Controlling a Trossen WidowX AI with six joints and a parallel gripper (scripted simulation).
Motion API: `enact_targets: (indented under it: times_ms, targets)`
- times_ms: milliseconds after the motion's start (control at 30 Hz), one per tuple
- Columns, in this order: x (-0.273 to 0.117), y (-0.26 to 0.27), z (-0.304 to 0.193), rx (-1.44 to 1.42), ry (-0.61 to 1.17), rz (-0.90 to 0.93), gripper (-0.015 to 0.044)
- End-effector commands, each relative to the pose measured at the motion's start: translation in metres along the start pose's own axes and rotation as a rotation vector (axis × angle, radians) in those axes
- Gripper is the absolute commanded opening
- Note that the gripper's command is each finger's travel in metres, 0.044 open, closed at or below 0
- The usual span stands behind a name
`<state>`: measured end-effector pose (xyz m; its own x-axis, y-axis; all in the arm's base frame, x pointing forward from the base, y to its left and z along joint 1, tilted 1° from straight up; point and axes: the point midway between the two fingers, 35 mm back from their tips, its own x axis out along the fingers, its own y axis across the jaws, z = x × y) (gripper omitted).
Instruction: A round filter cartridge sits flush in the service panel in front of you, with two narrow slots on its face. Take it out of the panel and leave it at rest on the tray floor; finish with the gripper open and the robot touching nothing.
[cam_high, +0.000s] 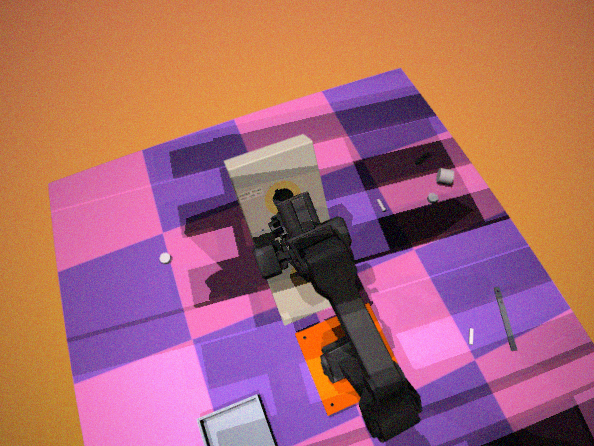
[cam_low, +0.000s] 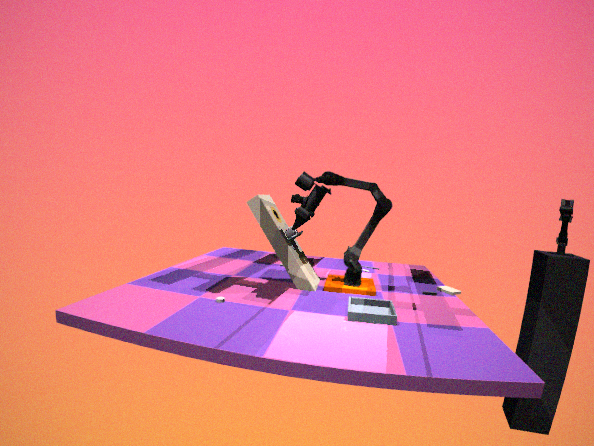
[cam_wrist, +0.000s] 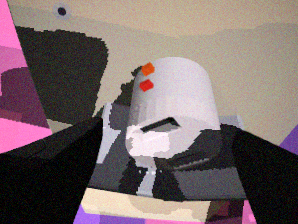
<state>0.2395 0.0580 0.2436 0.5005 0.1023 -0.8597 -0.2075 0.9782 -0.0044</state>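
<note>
Robot test area, type of building not shown. One wide tabletop in pink and purple checks; one black jointed robot arm on an orange rectangular base plate, inward of the desk's edges; one tilted beige slab-shaped service panel; one grey open rectangular tray. Beyond one desk corner, one tall black pedestal. Surroundings: plain orange and pink.

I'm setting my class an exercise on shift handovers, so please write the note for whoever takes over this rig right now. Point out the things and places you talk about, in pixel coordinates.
Gripper (cam_high: 281, 245) (cam_low: 294, 234) (cam_wrist: 169, 133): open, fingers either side of the slotted white cylinder (cam_wrist: 175, 92), apparently the cartridge, but not gripping it.
Cylinder: by the panel's (cam_high: 270, 172) (cam_low: 262, 207) (cam_wrist: 250, 60) lower part; what supports it is unclear.
Done: yellow-ringed opening (cam_high: 283, 194) (cam_low: 275, 214) looks empty, so the cartridge seems out.
Left: grip, carry to the tray (cam_high: 229, 407) (cam_low: 372, 318), set down, release, back away.
</note>
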Motion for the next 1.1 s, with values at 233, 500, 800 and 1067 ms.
enact_targets:
  times_ms: [233, 500, 800, 1067]
  targets:
    - [0.015, 0.000, -0.002, 0.004, 0.002, -0.002, 0.0305]
    - [0.012, 0.000, -0.001, 0.002, 0.001, -0.001, 0.0251]
    - [0.012, 0.000, -0.001, 0.002, 0.001, -0.001, 0.0191]
    - [0.007, -0.001, 0.009, 0.002, 0.000, -0.004, 0.0000]
